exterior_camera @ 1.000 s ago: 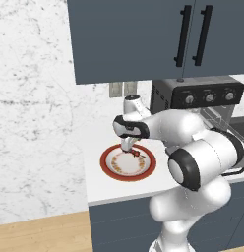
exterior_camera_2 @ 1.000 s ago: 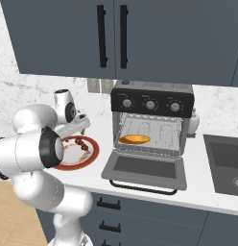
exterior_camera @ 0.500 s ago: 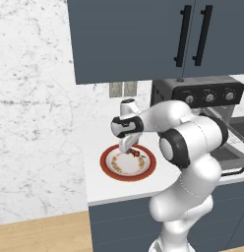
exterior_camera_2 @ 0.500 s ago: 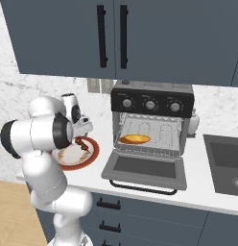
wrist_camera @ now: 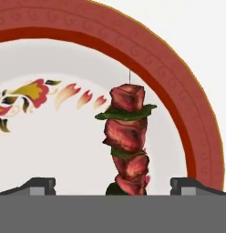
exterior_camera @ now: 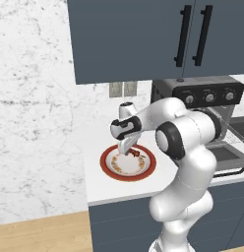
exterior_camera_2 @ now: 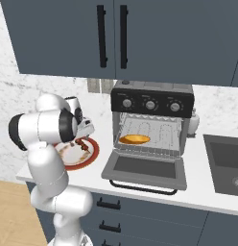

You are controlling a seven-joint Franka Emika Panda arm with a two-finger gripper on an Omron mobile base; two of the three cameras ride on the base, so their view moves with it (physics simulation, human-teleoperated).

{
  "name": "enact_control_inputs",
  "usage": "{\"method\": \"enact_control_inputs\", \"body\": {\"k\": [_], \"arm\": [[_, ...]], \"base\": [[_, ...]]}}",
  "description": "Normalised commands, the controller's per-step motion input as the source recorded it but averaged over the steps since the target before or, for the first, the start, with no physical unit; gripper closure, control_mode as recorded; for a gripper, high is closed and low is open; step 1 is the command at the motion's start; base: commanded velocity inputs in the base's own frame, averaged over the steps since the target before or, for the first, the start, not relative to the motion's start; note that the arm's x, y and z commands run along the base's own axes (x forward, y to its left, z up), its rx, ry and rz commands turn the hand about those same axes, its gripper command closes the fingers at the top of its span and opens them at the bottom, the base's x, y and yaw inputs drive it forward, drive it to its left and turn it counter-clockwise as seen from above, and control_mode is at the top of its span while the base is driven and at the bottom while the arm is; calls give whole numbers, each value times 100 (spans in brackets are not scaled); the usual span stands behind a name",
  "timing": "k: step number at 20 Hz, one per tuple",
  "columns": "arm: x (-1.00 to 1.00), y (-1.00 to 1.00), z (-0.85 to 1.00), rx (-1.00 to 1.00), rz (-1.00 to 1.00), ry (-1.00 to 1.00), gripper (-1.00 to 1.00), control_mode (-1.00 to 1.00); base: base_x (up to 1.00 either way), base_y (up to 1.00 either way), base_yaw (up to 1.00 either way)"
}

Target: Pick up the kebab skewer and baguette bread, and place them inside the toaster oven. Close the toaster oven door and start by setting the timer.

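The kebab skewer (wrist_camera: pixel 127 141), red meat chunks with green bits, lies on a red-rimmed plate (wrist_camera: pixel 187 104). My gripper (wrist_camera: pixel 114 187) hangs right above the skewer and is open, a dark fingertip (wrist_camera: pixel 42 185) on either side, neither touching it. From the base views the gripper (exterior_camera: pixel 125 149) stands over the plate (exterior_camera: pixel 107 167) with the skewer (exterior_camera: pixel 137 154) beside it. The baguette bread (exterior_camera_2: pixel 134 139) rests on a rack inside the toaster oven (exterior_camera_2: pixel 152 98). The toaster oven door (exterior_camera_2: pixel 146 169) is dropped open and flat.
The plate (exterior_camera_2: pixel 92 154) sits on the white counter left of the oven. Dark cabinets hang above. A sink (exterior_camera_2: pixel 225 163) lies to the right, and a small white jar (exterior_camera_2: pixel 194 123) stands beside the oven. My arm's elbow blocks part of the oven in the left base view.
The arm's elbow has swung round and the gripper has sunk a little closer to the plate and skewer. Baguette, oven and door have not moved.
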Motion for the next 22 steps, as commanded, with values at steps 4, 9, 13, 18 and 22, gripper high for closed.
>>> {"method": "enact_control_inputs", "body": {"k": [4,9,13,18,22], "arm": [[10,-6,-13,0,0,0,-100,-100],[16,-7,-17,0,0,0,-100,-100],[18,-6,-16,0,0,0,-100,-100],[12,-2,-20,0,0,0,-100,-100],[5,0,-16,0,0,0,100,-100]], "base": [[0,0,0],[0,0,0],[0,0,0],[0,0,0],[0,0,0]]}}
